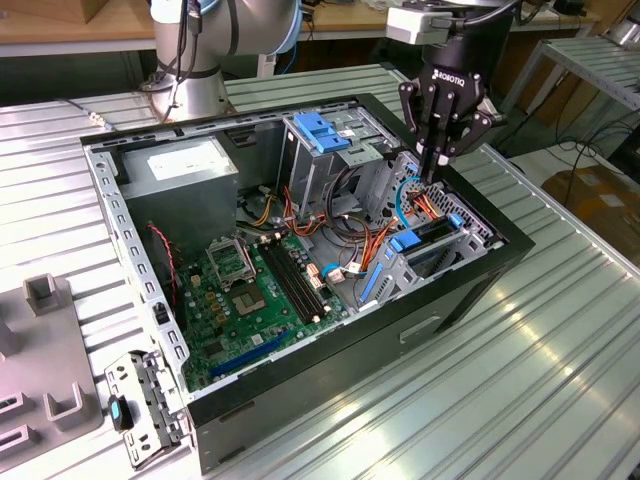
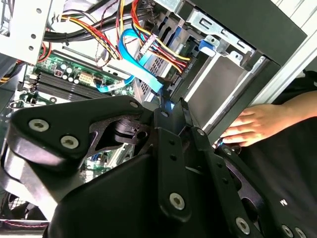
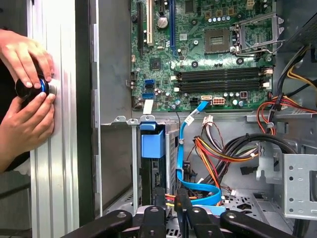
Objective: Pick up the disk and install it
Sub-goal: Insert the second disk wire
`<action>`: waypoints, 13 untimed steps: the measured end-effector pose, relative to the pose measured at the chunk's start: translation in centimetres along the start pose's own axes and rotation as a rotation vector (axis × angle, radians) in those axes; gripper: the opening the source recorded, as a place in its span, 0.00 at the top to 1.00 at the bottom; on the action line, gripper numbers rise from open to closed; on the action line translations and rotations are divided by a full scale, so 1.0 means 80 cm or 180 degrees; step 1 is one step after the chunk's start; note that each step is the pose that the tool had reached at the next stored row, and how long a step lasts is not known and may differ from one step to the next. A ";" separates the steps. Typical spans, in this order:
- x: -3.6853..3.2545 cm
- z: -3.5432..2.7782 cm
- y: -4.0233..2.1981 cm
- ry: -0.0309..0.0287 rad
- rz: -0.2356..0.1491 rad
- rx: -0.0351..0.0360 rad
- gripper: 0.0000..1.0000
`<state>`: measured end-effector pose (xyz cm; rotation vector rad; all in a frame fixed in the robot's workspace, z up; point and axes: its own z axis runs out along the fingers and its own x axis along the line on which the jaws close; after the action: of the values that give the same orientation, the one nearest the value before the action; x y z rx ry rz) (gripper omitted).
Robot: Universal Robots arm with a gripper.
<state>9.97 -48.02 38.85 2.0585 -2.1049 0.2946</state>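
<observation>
A ribbed metal table (image 1: 560, 340) is seen in the exterior view, with soft light reflected on it. Behind it, a wooden bench (image 1: 70, 25) is placed. Cardboard boxes (image 1: 600, 195) are kept on the floor at the exterior view's right.

arm: reaching down | tool (image 1: 441, 165): pointing down, fingers close together

- White logo lettering on gripper (image 1: 437, 166) body; small in the exterior view.
- White sticker (image 1: 186, 158) on power-supply box (image 1: 190, 190): print too small to read.
</observation>
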 end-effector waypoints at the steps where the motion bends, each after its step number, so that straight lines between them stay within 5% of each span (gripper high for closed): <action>1: 0.0000 -0.0001 0.0000 -0.0001 0.0002 -0.0001 0.76; 10: 0.0013 -0.0046 -0.0001 -0.0001 0.0003 -0.0001 0.76; 11: 0.0008 -0.0049 -0.0001 0.0012 0.0003 -0.0001 0.76; 12: -0.0002 -0.0054 -0.0001 0.0044 0.0003 0.0000 0.76; 13: -0.0033 -0.0061 -0.0001 0.0108 0.0003 0.0001 0.76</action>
<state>9.98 -47.64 39.25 2.0382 -2.0862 0.3278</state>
